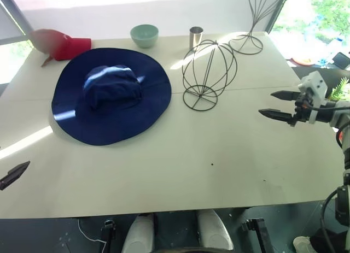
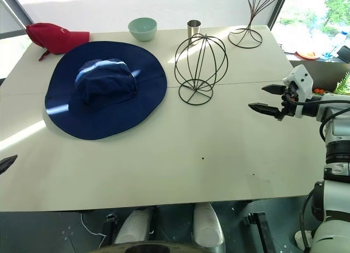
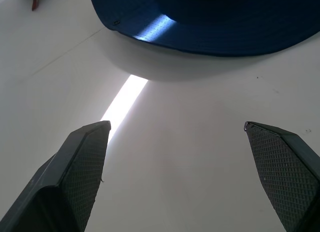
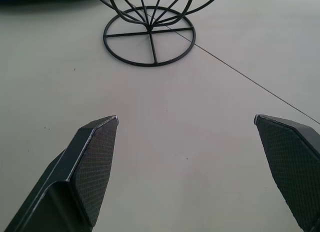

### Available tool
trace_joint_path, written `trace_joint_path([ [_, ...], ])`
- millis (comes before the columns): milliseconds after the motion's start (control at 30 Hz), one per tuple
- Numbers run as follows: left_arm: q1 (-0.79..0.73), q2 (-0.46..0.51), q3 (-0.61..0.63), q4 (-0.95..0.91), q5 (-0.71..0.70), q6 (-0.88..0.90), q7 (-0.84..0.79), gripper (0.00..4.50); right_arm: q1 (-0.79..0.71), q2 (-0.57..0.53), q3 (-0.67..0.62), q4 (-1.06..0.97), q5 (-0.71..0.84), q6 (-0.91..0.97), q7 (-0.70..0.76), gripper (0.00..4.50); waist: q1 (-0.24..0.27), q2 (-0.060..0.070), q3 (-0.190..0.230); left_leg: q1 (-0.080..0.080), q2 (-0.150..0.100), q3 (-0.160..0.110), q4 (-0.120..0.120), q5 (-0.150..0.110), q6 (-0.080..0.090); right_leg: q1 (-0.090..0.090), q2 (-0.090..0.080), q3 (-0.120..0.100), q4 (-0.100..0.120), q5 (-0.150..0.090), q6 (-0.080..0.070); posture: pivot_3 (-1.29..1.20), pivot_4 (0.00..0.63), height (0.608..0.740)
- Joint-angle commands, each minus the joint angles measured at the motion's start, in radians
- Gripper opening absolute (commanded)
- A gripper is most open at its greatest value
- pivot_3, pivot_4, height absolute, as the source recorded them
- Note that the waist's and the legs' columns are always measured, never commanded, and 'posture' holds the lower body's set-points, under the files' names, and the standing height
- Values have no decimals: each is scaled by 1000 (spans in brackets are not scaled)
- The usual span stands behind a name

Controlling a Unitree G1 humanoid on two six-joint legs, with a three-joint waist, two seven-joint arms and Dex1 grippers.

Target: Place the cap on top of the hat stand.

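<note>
Left gripper (image 3: 175,129) hangs low at the near left edge of the table (image 1: 180,160), fingers spread wide with nothing between them, just short of the brim of the navy sun hat (image 1: 111,94). One black fingertip (image 1: 16,174) pokes into the head view at the left margin.

Right gripper (image 1: 276,104) hovers above the table's right edge, pointing inward toward the left, fingers apart and empty. Its wrist view looks along the tabletop at the round wire base of the globe-shaped hat stand (image 1: 208,74).

Navy sun hat lies flat on the table's left half, crown up, brim spread out, sunlight striping crown and brim. Globe-shaped hat stand sits upright just beside the hat's right brim edge, bare.

Far side of the table: red baseball cap (image 1: 60,45) at the left corner, pale green bowl (image 1: 144,35), metal cup (image 1: 196,37), and a taller wire stand (image 1: 251,29) toward the right.
</note>
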Motion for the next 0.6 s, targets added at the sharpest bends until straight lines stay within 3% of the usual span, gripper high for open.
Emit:
trace_joint_path([
  [33, 5, -2, 41, -9, 3, -12, -7, 4500, -10, -7, -24, -9, 12, -8, -5, 4471, 0, 0, 0, 0, 0, 0, 0, 0, 0, 0, 0, 0, 0, 0, 0, 0, 150, 740],
  [433, -92, 4, -25, 23, 65, -58, 60, 4500, -43, -14, -17, 24, -5, -24, -32, 4471, 0, 0, 0, 0, 0, 0, 1, 0, 0, 0, 0, 0, 0, 0, 0, 0, 150, 740],
  [600, -185, 90, -129, 69, 228, -289, 84, 4500, -42, -23, 11, -93, 0, 20, 7, 4471, 2, 0, 0, 0, 0, 0, 1, 0, 0, 0, 1, 0, 1, 0, 0, 0, 150, 740],
])
